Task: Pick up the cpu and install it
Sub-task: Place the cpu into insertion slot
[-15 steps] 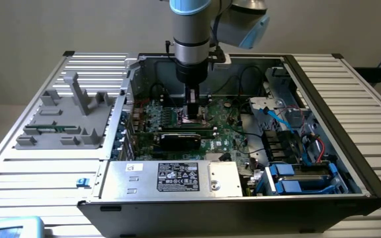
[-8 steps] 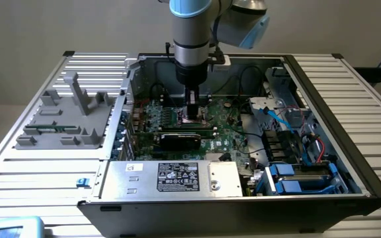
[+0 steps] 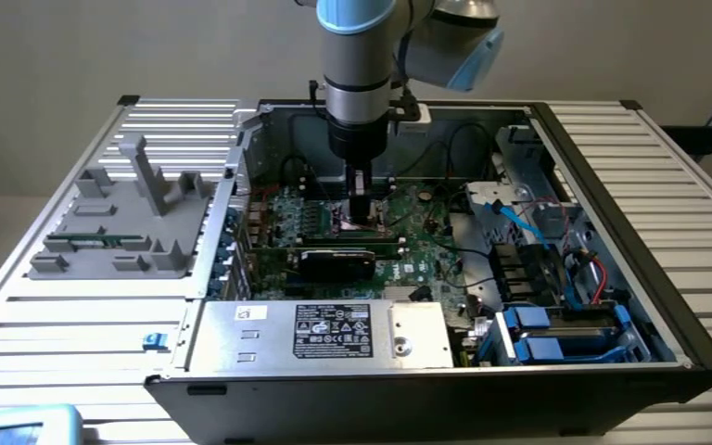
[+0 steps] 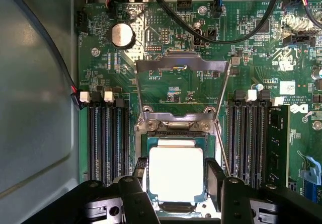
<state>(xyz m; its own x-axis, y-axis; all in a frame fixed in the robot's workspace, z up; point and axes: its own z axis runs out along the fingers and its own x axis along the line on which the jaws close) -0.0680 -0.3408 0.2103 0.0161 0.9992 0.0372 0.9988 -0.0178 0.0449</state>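
Note:
In the wrist view the cpu (image 4: 176, 172), a small silvery square with a thin green rim, sits between my gripper's (image 4: 177, 179) two black fingers. One finger (image 4: 142, 177) presses on each side of the chip, so the gripper is shut on it. The chip is right over the socket (image 4: 173, 128) on the green motherboard (image 4: 166, 90), whose metal load plate (image 4: 182, 63) is swung open. Whether the chip rests in the socket or hovers just above it I cannot tell. In the exterior view my gripper (image 3: 362, 221) reaches down inside the open computer case (image 3: 603, 232), low over the board.
Black memory slots (image 4: 105, 138) flank the socket on both sides, with a green memory stick (image 4: 278, 143) in one of them. Black cables (image 4: 226, 32) loop over the board. A graphics card (image 3: 349, 260) and a power supply (image 3: 331, 329) lie nearby. A grey tray (image 3: 121, 232) stands outside the case at the exterior view's left.

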